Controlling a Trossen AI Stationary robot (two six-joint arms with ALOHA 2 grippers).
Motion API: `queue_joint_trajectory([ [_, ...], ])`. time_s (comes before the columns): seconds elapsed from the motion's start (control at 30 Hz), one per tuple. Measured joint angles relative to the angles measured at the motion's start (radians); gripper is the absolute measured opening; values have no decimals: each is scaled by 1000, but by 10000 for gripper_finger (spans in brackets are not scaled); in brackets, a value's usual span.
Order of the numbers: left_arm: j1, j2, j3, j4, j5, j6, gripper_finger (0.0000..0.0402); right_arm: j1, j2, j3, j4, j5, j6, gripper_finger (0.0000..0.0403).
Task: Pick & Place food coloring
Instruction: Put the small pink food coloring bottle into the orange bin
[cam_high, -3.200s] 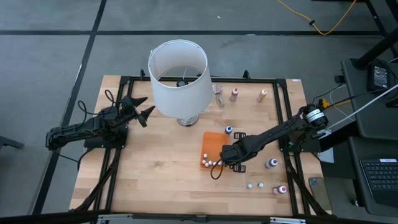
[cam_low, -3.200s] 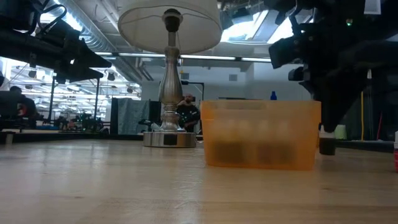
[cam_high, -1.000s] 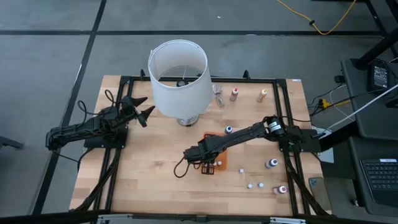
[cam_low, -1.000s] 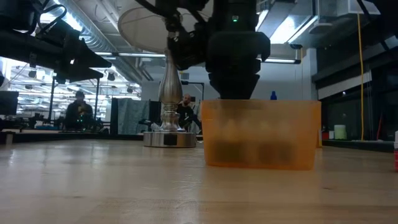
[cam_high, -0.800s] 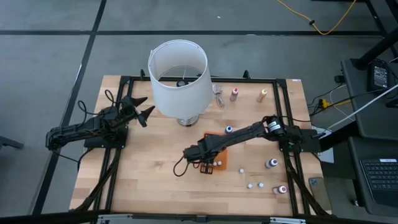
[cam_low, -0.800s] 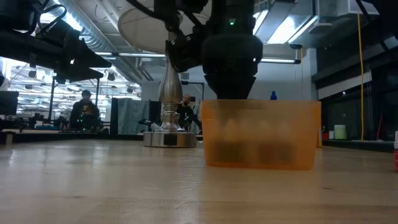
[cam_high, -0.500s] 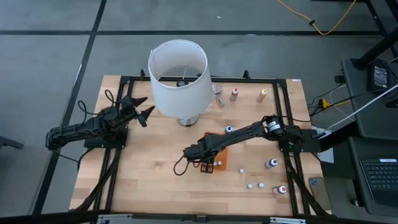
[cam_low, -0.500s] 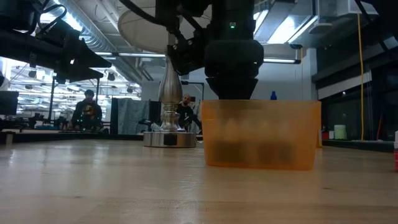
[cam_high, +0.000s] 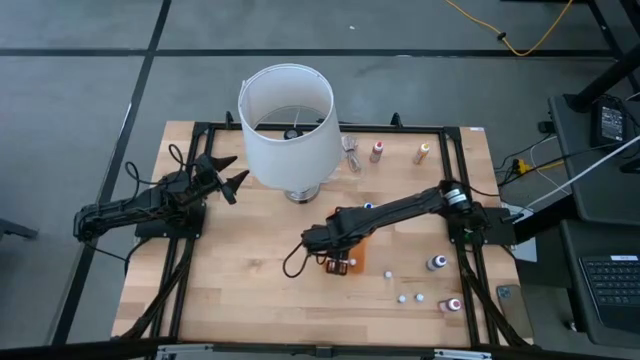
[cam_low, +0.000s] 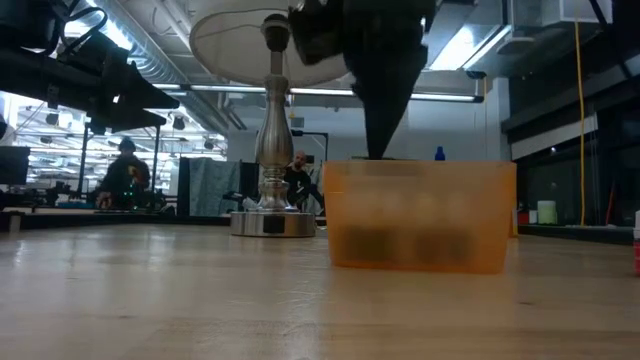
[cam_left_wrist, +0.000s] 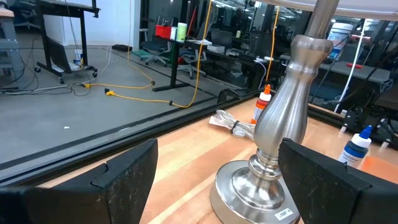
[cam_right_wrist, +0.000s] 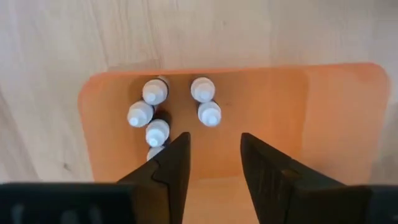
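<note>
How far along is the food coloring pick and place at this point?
Done: at least five white-capped bottles stand in the orange tray. In hand: nothing; the right pincer hangs open and empty over the tray. Left: about eight loose bottles on the table's far and right parts. The left pincer waits open beside the lamp.

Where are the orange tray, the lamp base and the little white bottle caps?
orange tray (cam_right_wrist: 267, 118): right wrist view, bare floor.
lamp base (cam_left_wrist: 249, 190): left wrist view, round silver foot.
white bottle caps (cam_right_wrist: 155, 92): right wrist view, the caps' tops.
</note>
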Motion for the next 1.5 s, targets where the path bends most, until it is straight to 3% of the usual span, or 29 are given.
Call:
queue_joint_trajectory([
  [0.13,0,0,0,0,0,0,322,23,-37,-1,-17,0,34,161],
  [0.37,0,0,0,0,0,0,322,80,-113,-88,-28,-20,119,243],
  [0.53,0,0,0,0,0,0,322,129,-192,-178,-29,-29,270,275],
  [0.97,0,0,0,0,0,0,322,265,-343,-463,43,-29,540,279],
  [1.5,0,0,0,0,0,0,322,323,-353,-672,229,-55,602,279],
])
